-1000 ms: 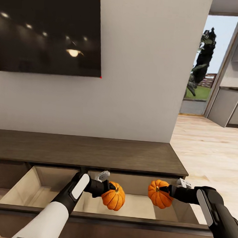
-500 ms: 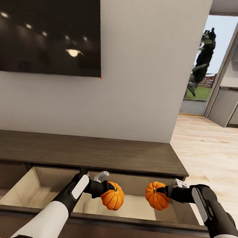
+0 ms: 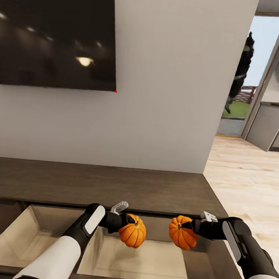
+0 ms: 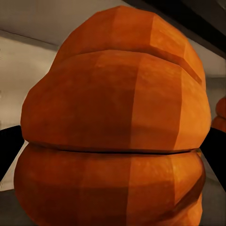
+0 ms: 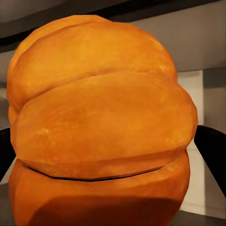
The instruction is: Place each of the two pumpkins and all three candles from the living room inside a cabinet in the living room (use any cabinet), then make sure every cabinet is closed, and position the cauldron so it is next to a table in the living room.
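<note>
Two orange ribbed pumpkins hang over an open drawer of the long dark-brown cabinet (image 3: 112, 185). My left gripper (image 3: 128, 224) is shut on the left pumpkin (image 3: 133, 234), which looms large in the left wrist view (image 4: 117, 132). My right gripper (image 3: 188, 227) is shut on the right pumpkin (image 3: 182, 233), seen close up in the right wrist view (image 5: 99, 127). Both pumpkins hover above the pale beige floor of the right-hand drawer (image 3: 148, 260), a short gap between them. The candles and the cauldron are out of view.
A second open drawer (image 3: 34, 236) lies to the left, split off by a divider. A large dark TV (image 3: 55, 35) hangs on the wall above the cabinet. Right of the cabinet, light wood floor (image 3: 248, 183) leads to a doorway and grey kitchen units (image 3: 270, 125).
The whole view has shifted closer and downward over the drawers. The right pumpkin has moved slightly left toward the left one. Both grippers still hold their pumpkins.
</note>
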